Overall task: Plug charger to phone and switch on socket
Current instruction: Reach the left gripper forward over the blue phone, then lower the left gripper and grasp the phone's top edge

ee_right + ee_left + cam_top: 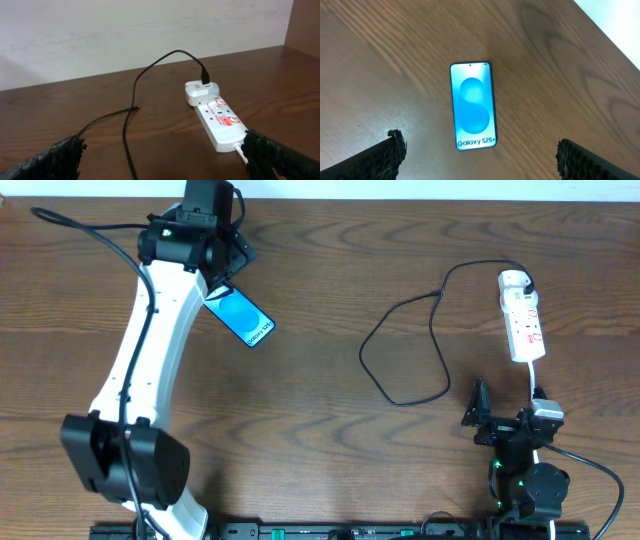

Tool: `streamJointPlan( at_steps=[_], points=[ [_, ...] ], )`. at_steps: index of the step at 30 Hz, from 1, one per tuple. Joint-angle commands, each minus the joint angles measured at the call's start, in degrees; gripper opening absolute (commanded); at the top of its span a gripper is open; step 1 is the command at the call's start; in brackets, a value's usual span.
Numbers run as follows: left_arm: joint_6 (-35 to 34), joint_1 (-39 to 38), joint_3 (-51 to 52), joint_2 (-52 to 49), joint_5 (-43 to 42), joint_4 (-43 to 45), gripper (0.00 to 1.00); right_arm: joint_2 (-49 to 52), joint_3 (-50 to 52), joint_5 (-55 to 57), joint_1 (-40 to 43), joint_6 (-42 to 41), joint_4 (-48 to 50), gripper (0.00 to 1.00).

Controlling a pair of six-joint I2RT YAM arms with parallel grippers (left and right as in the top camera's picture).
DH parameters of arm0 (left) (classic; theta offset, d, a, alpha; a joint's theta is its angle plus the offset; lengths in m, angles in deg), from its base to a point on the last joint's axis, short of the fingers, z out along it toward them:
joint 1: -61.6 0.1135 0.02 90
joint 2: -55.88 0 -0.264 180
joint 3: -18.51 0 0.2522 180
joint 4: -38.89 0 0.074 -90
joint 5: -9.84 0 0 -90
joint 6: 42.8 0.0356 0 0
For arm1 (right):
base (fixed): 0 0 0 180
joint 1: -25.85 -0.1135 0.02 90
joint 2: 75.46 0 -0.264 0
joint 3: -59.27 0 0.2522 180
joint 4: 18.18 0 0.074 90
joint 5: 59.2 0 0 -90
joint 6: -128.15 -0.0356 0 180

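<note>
The phone point(243, 318) lies flat on the wooden table at the back left, its blue screen lit. In the left wrist view the phone point(472, 106) is below and between the fingers of my open left gripper point(480, 142), apart from both. The socket point(524, 325) is a white power strip at the right. The charger point(400, 330), a thin black cable, runs from a white adapter point(200, 92) on the strip's far end and loops across the table. A small thickening point(135, 107) shows where the cable crosses itself. My right gripper point(164, 140) is open, with the socket point(220, 122) near its right finger.
The left arm point(150, 350) reaches from the front left up over the phone's far end. The strip's white cord point(535, 385) runs back toward the right arm's base point(528, 480). A pale wall point(150, 30) bounds the table's far edge.
</note>
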Motion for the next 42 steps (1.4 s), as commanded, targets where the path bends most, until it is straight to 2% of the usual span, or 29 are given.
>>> streamJointPlan(
  at_steps=[1, 14, 19, 31, 42],
  points=[
    [-0.7, 0.0, -1.4, -3.2, 1.1, 0.7, 0.98, -0.3, 0.1, 0.1, -0.4, 0.4, -0.3, 0.99],
    [-0.7, 0.0, -1.4, -13.6, 1.2, 5.9, 0.98, -0.3, 0.1, 0.1, -0.4, 0.4, -0.3, 0.99],
    [-0.7, 0.0, -1.3, -16.0, 4.1, 7.7, 0.98, -0.3, 0.1, 0.1, -0.4, 0.4, -0.2, 0.99],
    [-2.6, 0.0, -1.2, -23.2, 4.0, 8.2, 0.98, -0.3, 0.1, 0.1, -0.4, 0.4, -0.2, 0.99],
    [-4.6, 0.6, -0.4, -25.1, 2.3, 8.7, 0.98, -0.3, 0.1, 0.1, -0.4, 0.4, -0.3, 0.99]
  ],
)
